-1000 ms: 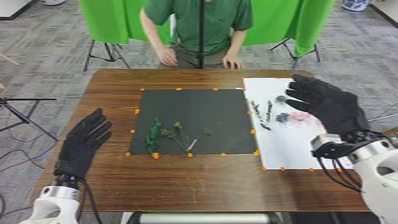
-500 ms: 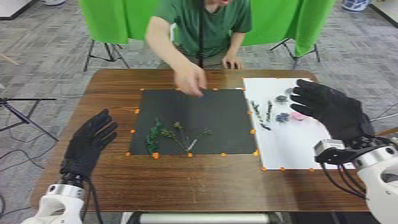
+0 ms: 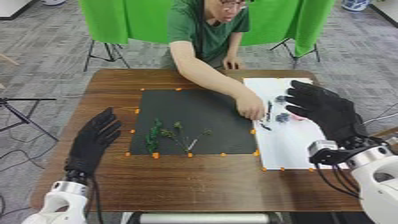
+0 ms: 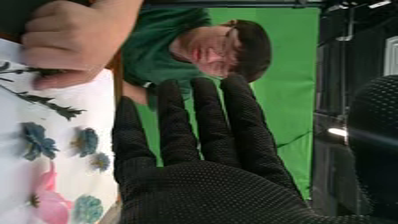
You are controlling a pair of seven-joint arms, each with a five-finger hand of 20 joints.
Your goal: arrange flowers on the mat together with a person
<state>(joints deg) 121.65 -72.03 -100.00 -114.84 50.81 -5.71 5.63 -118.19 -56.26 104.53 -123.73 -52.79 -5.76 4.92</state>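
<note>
In the head view, a bright green cloth (image 3: 105,22) hangs across the top of the frame, with black stand legs (image 3: 107,52) below it. Grey patterned flooring (image 3: 53,67) surrounds the brown wooden table (image 3: 204,187). Another black stand (image 3: 27,120) occupies the left edge; a blue-and-white vessel (image 3: 355,4) sits at upper right. The right wrist view includes a small white light (image 4: 338,132).

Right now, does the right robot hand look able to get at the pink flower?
Probably yes: the right robot hand is open near the pink flower, and the person's hand is at the sprigs, not over that flower.
</note>
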